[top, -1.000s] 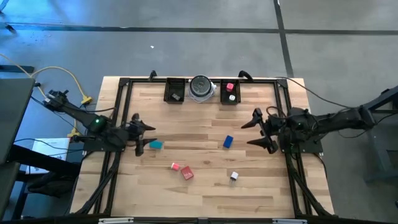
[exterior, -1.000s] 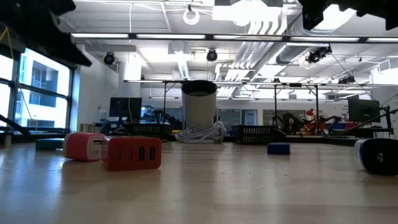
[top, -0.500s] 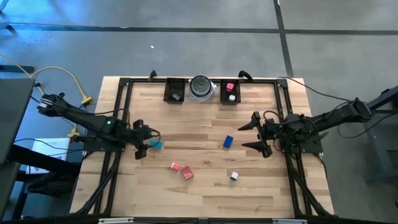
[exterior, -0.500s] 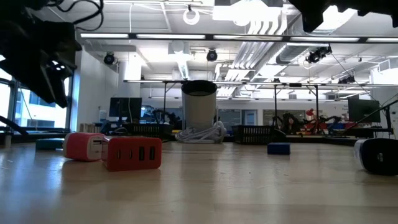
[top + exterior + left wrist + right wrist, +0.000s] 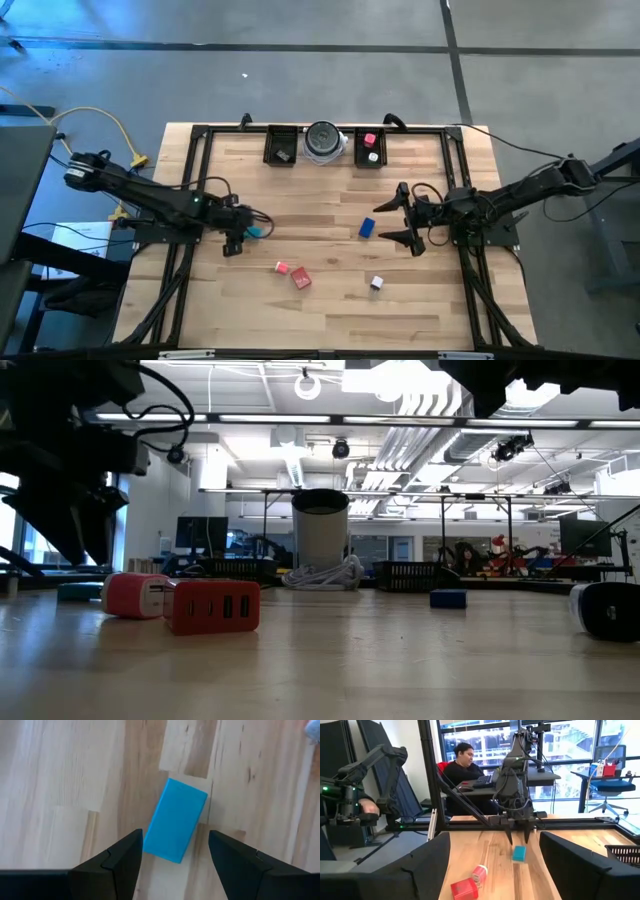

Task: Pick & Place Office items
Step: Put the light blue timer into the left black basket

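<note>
The left gripper (image 5: 238,232) is now dropping open-jawed over the teal block (image 5: 174,820), half hiding it; the right gripper (image 5: 403,214), also spread, is nearing the blue block (image 5: 367,228)

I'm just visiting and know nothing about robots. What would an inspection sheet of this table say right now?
Surface: pale wooden plank table in a black frame.
Job's things: small teal block between the left jaws; small blue block mid-table; red block beside a pink-white block; white-and-black block; pink and white pieces in the right black tray.
Clutter: left black tray; round silver-grey cylinder.
Grippers: left gripper open, straddling the teal block; right gripper open beside the blue block.
Cables: yellow cable off the table's left.
Surroundings: seated person at a desk beyond the table.
</note>
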{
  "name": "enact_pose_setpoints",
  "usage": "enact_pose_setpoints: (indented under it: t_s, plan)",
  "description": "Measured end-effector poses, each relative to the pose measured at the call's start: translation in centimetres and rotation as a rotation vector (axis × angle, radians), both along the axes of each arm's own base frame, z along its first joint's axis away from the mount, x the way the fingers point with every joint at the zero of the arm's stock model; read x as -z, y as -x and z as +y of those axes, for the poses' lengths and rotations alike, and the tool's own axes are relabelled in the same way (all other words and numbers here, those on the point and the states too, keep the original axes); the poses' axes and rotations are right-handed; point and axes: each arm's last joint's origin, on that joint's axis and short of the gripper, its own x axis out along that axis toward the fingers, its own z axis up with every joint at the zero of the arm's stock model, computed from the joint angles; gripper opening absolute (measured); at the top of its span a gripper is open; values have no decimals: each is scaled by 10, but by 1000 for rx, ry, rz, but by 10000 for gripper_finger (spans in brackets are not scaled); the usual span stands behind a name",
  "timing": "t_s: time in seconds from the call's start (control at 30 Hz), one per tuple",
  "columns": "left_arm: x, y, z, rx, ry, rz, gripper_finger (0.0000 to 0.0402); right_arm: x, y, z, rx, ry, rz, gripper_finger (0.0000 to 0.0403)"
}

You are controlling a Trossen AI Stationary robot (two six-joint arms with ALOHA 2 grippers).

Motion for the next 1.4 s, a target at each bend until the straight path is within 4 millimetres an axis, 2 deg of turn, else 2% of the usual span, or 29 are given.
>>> enact_pose_setpoints:
  t_s: [0.37,0.7,1.07,1.4]
  plan:
    - [-2,-7,6,0,21,6,220,0,0,0,-5,4,0,294]
    - [-1,-6,1,17,54,14,220,1,0,0,-9,4,4,294]
    - [19,-16,-4,34,17,132,220,1,0,0,-11,4,5,294]
    - [21,-19,-2,42,-53,114,220,1,0,0,-13,-2,7,294]
